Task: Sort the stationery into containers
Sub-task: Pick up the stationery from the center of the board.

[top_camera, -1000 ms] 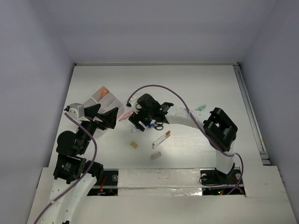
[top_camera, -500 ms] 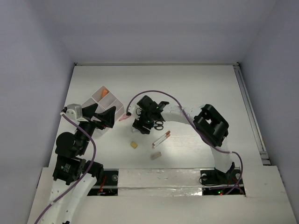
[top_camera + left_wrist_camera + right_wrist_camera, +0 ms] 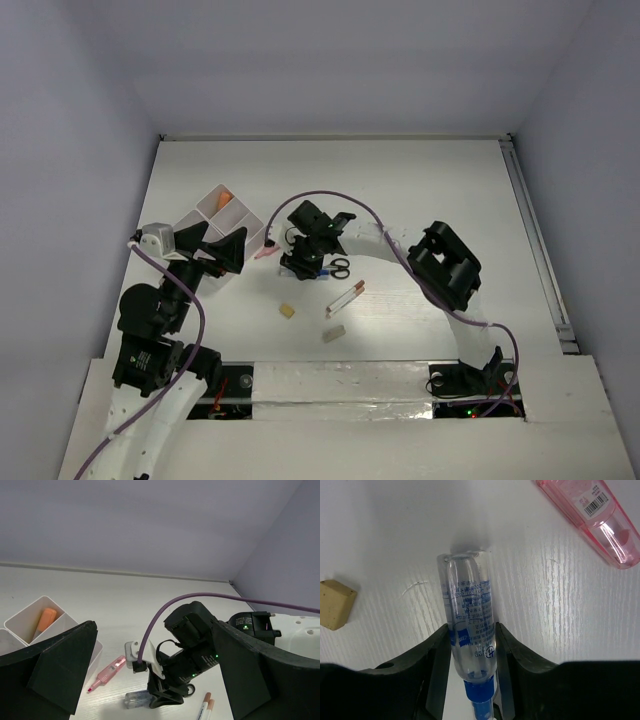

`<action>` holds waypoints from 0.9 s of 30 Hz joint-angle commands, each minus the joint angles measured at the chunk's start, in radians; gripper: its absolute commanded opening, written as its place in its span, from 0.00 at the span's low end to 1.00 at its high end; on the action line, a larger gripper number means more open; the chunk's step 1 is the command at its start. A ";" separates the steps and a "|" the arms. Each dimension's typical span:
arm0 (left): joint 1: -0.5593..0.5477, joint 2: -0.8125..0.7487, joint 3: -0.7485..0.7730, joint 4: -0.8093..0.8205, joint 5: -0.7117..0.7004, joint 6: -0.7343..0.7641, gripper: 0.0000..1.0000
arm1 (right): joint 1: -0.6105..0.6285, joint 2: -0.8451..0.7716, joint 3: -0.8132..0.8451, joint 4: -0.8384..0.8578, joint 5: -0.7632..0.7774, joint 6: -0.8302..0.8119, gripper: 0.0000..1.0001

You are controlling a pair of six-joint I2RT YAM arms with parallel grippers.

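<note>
A clear glue bottle with a blue cap lies on the white table, and my right gripper is shut on it, one jaw against each side. In the top view that gripper is low over the table centre. A pink highlighter lies just beyond the bottle, and a beige eraser lies to its side. The white compartment tray stands at the left and holds an orange piece. My left gripper hovers open beside the tray with nothing between its fingers.
Black-handled scissors lie right of the right gripper. Two pens lie side by side below them. A yellow eraser and a beige block sit nearer the front edge. The right arm's purple cable arcs over the middle.
My right gripper has come down and settled over the glue bottle, and its jaws have closed in against the bottle. The left gripper has stayed open, hardly moving.
</note>
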 commanded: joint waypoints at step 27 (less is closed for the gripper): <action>-0.007 0.299 -0.016 0.055 0.494 -0.281 0.93 | -0.086 -0.583 -0.203 0.156 -0.324 0.002 0.00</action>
